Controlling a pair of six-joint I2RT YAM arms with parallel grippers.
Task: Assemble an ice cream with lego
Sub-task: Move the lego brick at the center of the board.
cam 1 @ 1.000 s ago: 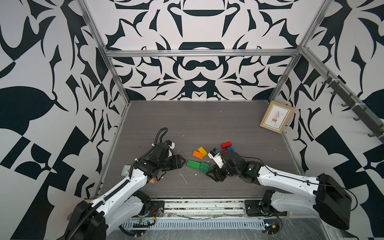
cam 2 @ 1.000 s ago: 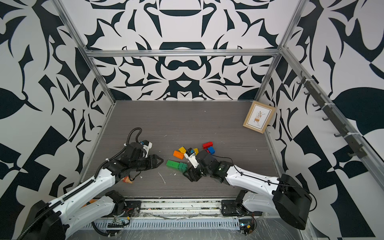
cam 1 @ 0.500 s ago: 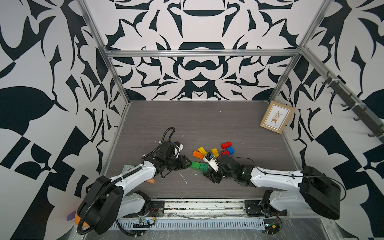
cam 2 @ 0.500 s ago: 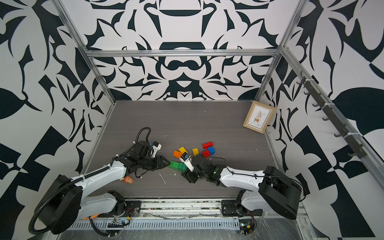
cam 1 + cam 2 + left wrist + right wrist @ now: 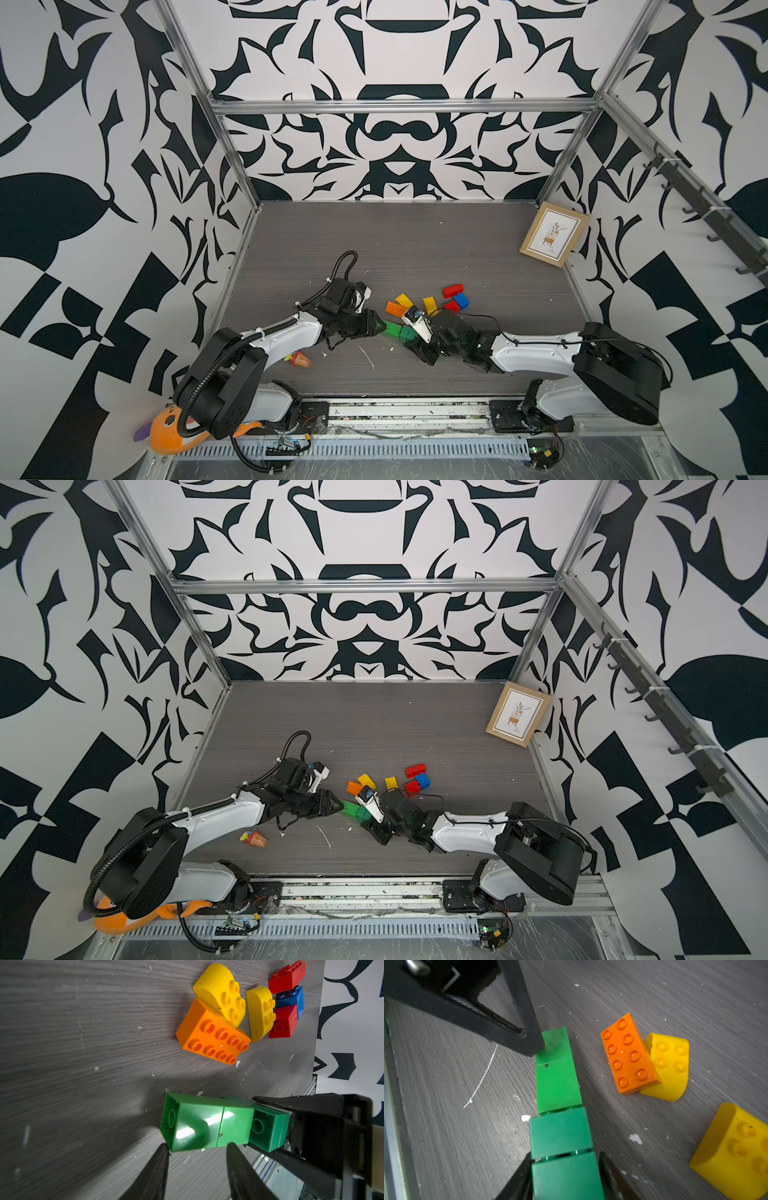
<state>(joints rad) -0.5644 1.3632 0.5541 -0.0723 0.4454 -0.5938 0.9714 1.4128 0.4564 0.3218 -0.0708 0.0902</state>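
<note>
The green lego row (image 5: 397,331) lies flat on the grey table (image 5: 415,241), a bit below the middle in both top views. The right gripper (image 5: 565,1167) pinches its dark green end from both sides. The left gripper (image 5: 197,1147) has its jaws a little apart, with the tips right at the light green end, not pinching it. The orange lego (image 5: 394,308), yellow lego (image 5: 404,299), red lego (image 5: 453,290) and blue lego (image 5: 461,301) sit loose just above the row

Black-and-white swirl-patterned walls (image 5: 395,137) enclose a dark grey wood-grain floor (image 5: 415,241), edged by silver aluminium bars (image 5: 399,106). A wooden-framed picture (image 5: 554,234) leans against the right-hand wall, near dark hooks (image 5: 711,237).
</note>
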